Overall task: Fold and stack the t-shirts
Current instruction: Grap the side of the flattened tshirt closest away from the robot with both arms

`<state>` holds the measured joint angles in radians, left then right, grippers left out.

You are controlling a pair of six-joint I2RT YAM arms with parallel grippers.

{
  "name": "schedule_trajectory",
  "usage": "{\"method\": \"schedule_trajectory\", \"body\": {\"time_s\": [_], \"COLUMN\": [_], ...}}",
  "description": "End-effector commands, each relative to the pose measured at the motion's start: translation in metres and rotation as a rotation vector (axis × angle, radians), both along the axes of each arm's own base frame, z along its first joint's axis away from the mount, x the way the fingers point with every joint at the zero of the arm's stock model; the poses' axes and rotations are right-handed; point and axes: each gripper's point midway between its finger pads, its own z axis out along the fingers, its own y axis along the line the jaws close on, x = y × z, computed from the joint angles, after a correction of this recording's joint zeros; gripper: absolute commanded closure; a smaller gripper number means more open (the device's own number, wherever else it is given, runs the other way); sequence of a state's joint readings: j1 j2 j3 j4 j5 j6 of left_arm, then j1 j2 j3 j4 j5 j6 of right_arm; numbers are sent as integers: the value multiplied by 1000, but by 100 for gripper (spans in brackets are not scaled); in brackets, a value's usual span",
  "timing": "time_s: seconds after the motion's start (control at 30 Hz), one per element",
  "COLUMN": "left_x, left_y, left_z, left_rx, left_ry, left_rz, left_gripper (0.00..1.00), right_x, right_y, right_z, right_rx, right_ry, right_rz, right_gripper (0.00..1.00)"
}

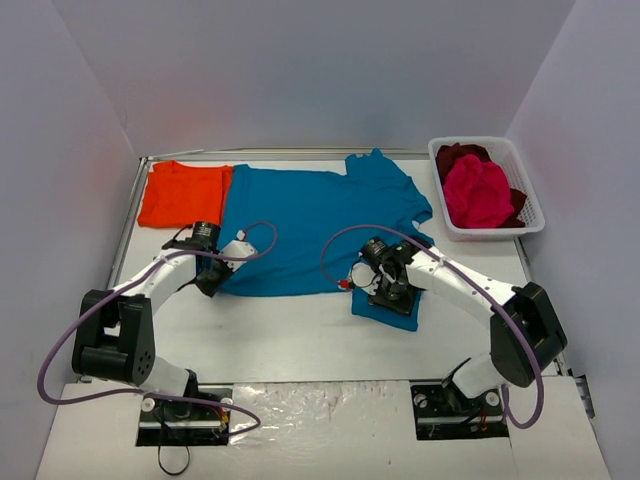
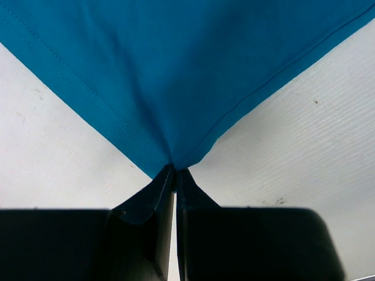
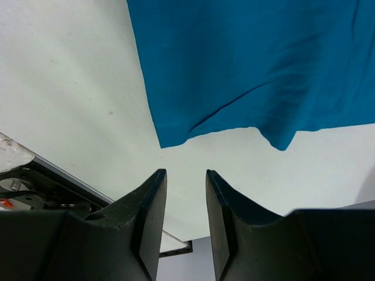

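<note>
Only in wrist views, left end effector (image 2: 174, 174) pinching teal-blue t-shirt (image 2: 176, 70) corner, right end effector (image 3: 184, 177) parted

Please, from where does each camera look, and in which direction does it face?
Top external: high behind the arm bases, facing down and forward over the table; both arms, teal t-shirt, orange t-shirt, basket.
Left wrist: on the left wrist, facing along its fingers; left gripper shut on the teal t-shirt's corner.
Right wrist: on the right wrist, facing down at the shirt's edge and table; right gripper open, empty.
Shared: all views show the teal t-shirt.
</note>
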<state>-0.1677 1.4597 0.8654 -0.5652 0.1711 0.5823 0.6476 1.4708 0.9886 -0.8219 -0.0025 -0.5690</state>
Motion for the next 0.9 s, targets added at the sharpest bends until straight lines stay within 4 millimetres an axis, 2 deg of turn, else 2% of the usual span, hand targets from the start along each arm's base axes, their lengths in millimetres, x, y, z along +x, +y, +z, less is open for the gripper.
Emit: {"method": "schedule_trajectory", "body": {"time_s": [0.0, 0.3, 0.53, 0.87], "left_x": [-3, -2, -1, -2], "left_y": [4, 5, 5, 5], "left_z": [-1, -1, -1, -1], "left_rx": [5, 10, 11, 11], "left_ry": [8, 2, 0, -2], "left_rz": [18, 19, 19, 13], "left_gripper": [98, 98, 98, 98], "right_x": [-6, -10, -18, -19], "right_y": [-19, -19, -5, -2], "right_z": [-5, -21, -31, -47], "right_rx": [-114, -181, -173, -181], "right_ry": [26, 91, 134, 170], "right_rz": [-7, 38, 71, 79], "right_gripper": [70, 63, 63, 61]}}
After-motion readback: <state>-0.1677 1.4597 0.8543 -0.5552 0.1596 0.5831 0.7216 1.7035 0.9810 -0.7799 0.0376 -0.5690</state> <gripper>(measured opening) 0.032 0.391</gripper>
